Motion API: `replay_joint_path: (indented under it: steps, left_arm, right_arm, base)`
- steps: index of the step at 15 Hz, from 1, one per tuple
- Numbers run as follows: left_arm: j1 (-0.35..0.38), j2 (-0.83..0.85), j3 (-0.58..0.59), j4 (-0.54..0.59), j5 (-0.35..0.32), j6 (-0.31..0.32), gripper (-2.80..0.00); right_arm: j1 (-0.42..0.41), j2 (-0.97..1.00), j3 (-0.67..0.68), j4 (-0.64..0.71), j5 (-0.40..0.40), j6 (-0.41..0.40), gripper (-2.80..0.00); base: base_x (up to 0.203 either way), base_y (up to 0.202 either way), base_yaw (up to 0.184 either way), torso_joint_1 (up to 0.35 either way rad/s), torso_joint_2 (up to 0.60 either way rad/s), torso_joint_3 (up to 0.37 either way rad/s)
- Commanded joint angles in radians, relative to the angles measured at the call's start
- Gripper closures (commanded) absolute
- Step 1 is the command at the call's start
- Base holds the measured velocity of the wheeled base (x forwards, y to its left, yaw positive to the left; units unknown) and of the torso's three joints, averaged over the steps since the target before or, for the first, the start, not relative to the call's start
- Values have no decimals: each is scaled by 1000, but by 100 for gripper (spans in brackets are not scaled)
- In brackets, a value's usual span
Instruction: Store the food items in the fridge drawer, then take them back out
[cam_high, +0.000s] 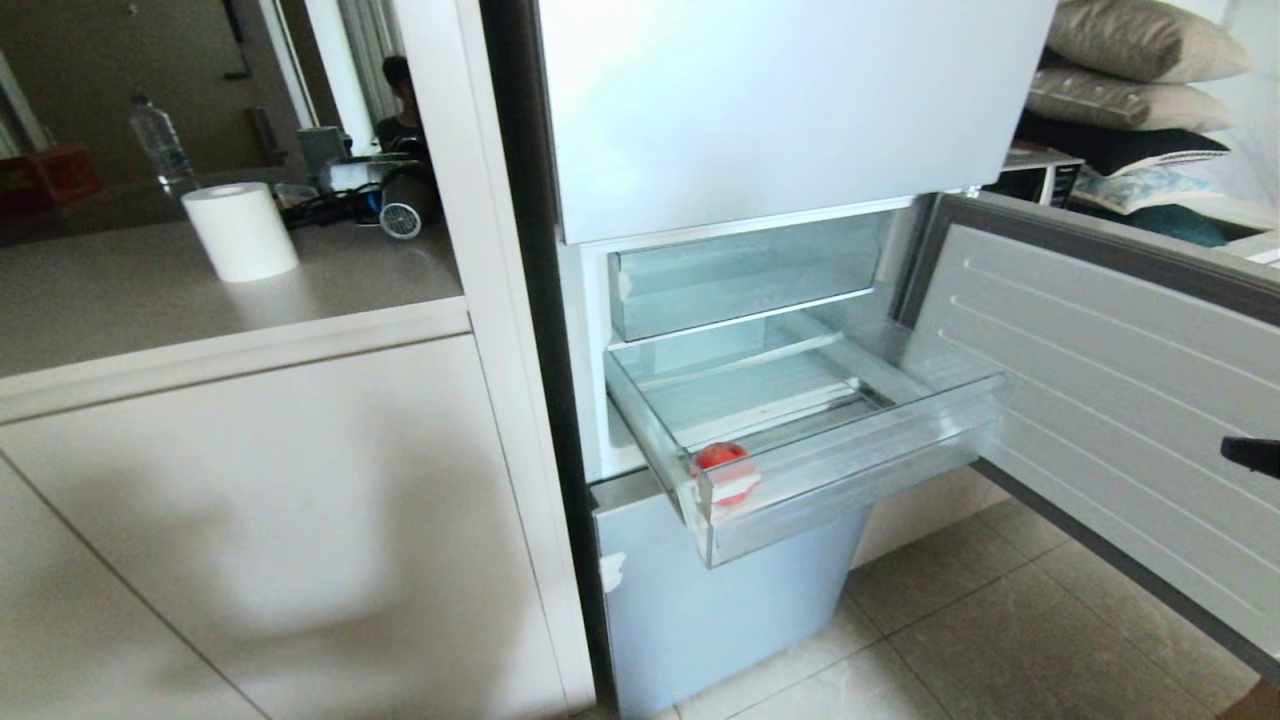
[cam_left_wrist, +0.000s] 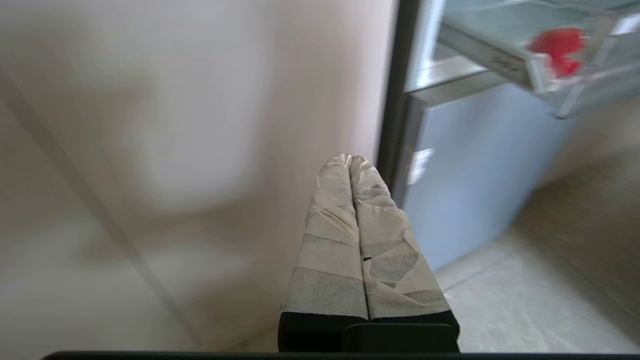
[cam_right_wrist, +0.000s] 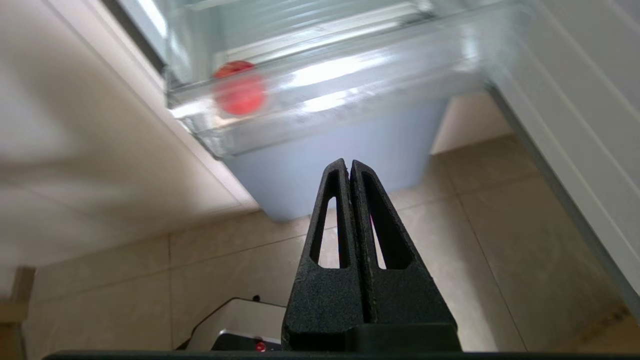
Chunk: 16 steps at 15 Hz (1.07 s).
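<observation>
Clear ribbed drawer (cam_high: 850, 470); round red fruit (cam_high: 722, 462).

Right tool (cam_high: 1250, 452) cut off at head view's right edge; red fruit (cam_right_wrist: 239, 93) blurred.

Head view from above, both wrist views from above too – shared fridge drawer (cam_high: 850, 470)
</observation>
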Motion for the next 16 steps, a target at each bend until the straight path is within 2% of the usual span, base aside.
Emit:
replay_joint_path:
  steps: [1,5,10,13,16]
  left_arm:
    - [1,2,0,0,0,0,0]
    - [1,2,0,0,0,0,0]
    - [0,2,0,0,0,0,0]
    - [1,2,0,0,0,0,0]
    - [0,2,0,0,0,0,0]
  right_arm:
    - [1,6,3,2,2,2,0]
    - [-5,22,23,-1,2,10,0]
    - [-96,98,35,-4,5,11,0]
    - [-130,258,-10,-1,0,8,0]
    - [-171,491,-135,13,-1,0,0]
  base:
    - [4,-9,161,-1,1,2]
    - [3,-7,175,0,1,2]
    - [2,-6,142,4,1,4]
    - [0,0,0,0,0,0]
    - [0,0,0,0,0,0]
